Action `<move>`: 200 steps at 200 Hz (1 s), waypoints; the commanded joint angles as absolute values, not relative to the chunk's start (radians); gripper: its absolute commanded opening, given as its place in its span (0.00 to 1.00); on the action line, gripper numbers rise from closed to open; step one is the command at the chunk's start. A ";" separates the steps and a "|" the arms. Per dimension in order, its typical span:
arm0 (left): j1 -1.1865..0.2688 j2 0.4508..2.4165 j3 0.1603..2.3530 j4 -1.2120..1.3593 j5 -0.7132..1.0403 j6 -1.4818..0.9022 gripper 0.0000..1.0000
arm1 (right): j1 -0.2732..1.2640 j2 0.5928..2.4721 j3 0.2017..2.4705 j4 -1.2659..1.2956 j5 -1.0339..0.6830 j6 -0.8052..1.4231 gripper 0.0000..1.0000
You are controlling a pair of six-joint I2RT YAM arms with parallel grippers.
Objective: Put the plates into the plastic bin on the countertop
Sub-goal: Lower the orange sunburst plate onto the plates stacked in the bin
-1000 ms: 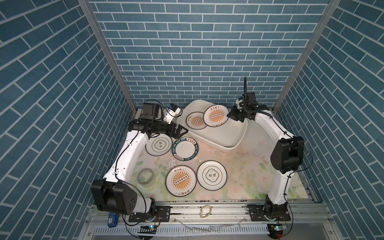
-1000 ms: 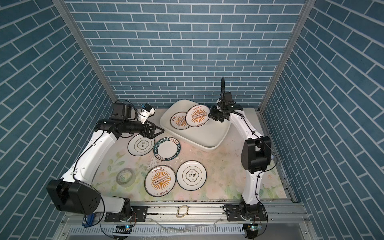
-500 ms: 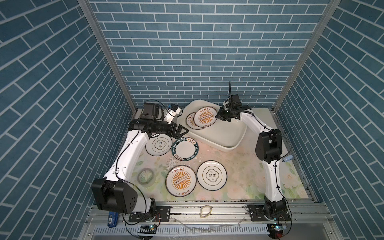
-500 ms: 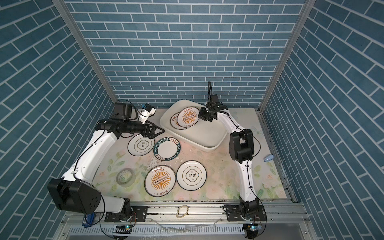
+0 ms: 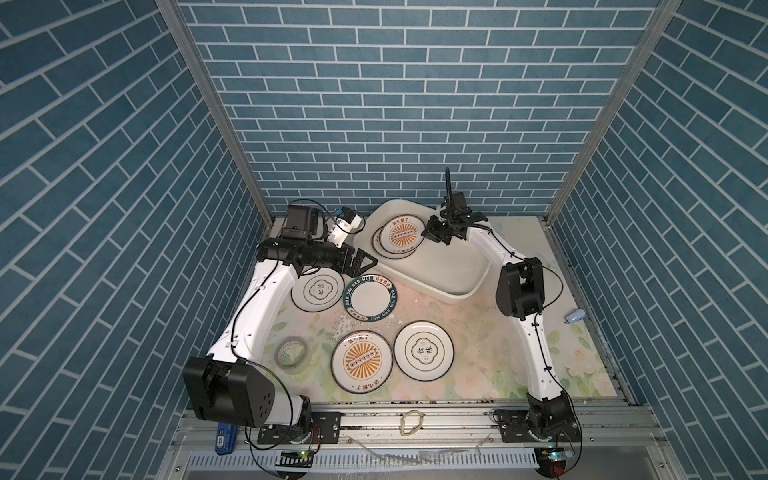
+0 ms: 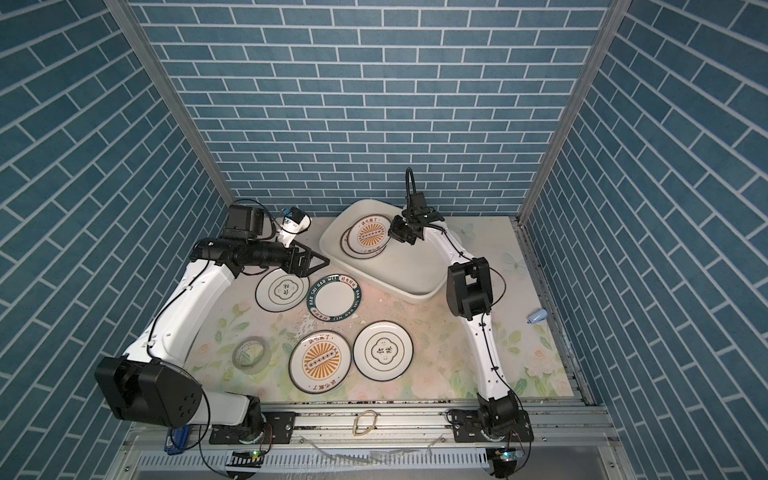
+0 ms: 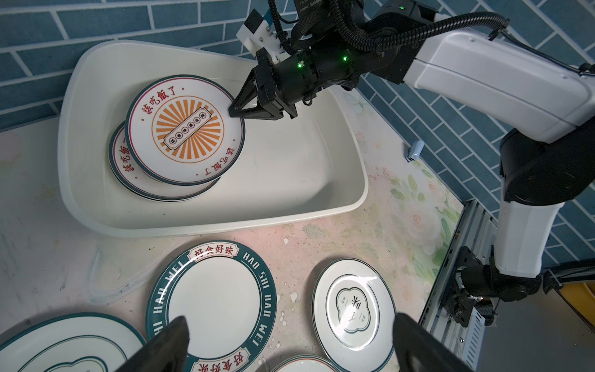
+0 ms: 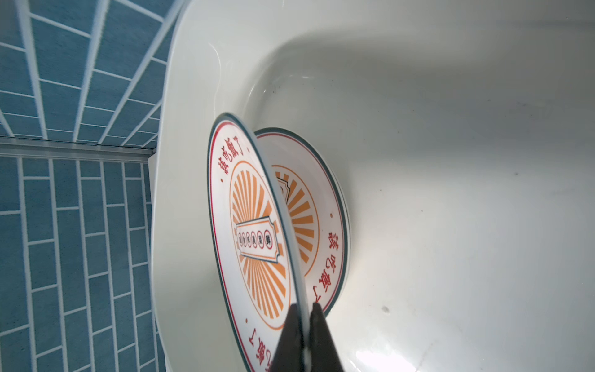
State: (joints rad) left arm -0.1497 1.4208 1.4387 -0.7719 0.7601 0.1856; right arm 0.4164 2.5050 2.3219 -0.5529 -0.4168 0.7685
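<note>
Our right gripper (image 7: 236, 111) pinches one sunburst plate (image 7: 185, 133) by its rim above a second plate (image 7: 120, 162) in the plastic bin (image 7: 225, 225); our left gripper (image 5: 365, 262) gapes empty.

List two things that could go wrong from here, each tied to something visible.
1. The right gripper pinches only the rim of the held sunburst plate, tilted over the lower plate in the bin; it might slip and chip both.
2. The open left gripper hangs beside the bin; moving on could bump it.
</note>
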 commanded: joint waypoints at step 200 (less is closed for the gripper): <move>-0.146 1.429 1.454 -0.754 0.806 0.157 1.00 | 0.448 2.593 2.396 -0.527 -0.446 0.837 0.06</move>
